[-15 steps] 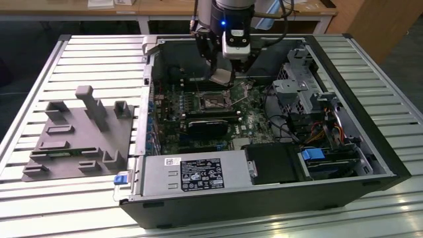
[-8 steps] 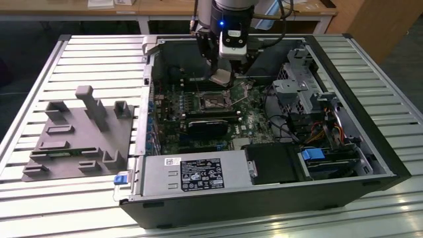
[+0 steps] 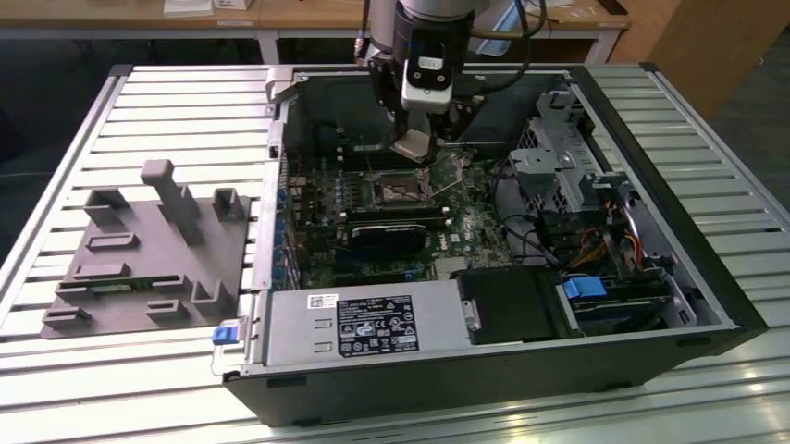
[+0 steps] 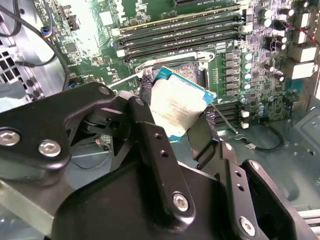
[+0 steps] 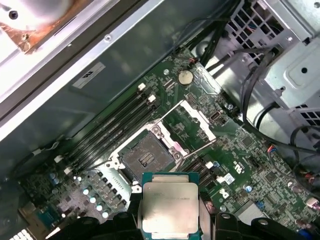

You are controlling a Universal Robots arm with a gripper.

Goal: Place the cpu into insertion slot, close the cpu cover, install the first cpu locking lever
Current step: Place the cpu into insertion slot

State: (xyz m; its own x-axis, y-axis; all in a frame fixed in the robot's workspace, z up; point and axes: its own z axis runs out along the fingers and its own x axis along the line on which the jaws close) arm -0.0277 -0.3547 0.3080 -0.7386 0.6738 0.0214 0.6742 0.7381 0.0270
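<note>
One cpu point(image 5: 169, 207) hangs in the claw point(image 5: 170, 222) above the socket point(image 5: 148, 157).

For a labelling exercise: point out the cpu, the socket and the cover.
cpu point(image 5: 170, 210): first wrist view, middle of its metal top.
socket point(image 5: 147, 157): first wrist view, its pin field.
cover point(image 5: 204, 122): first wrist view, frame rail.

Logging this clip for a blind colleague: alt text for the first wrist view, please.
The gripper holds the cpu above the motherboard, not yet in the empty socket. The cpu cover lies open beside it.
</note>
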